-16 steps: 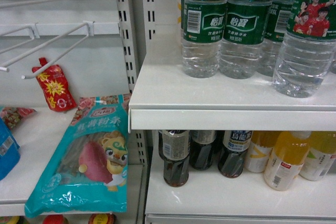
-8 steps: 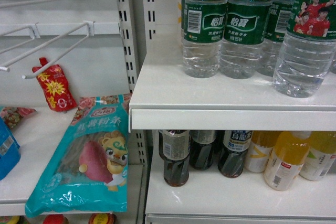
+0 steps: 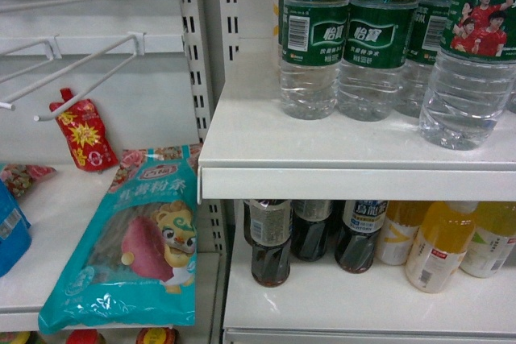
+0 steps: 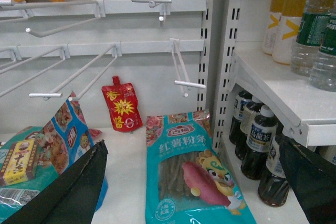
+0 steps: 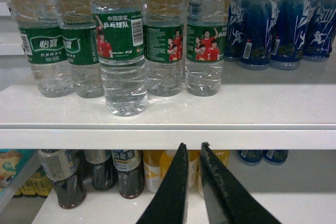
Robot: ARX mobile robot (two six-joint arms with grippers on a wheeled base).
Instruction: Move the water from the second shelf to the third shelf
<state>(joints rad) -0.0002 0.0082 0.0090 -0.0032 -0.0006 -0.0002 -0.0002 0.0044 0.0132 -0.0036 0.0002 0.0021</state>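
Several water bottles stand on the white shelf at the top right of the head view. One with red-shirted athletes on its green label stands nearest the front edge. In the right wrist view that same water bottle is ahead of the row. My right gripper sits below the shelf lip, right of that bottle, slightly open with nothing in it. My left gripper is open wide and empty in front of the left bay. Neither gripper shows in the head view.
The lower shelf holds dark drink bottles and yellow drink bottles. Blue bottles stand right of the water. A teal snack bag, a red pouch and wire hooks fill the left bay.
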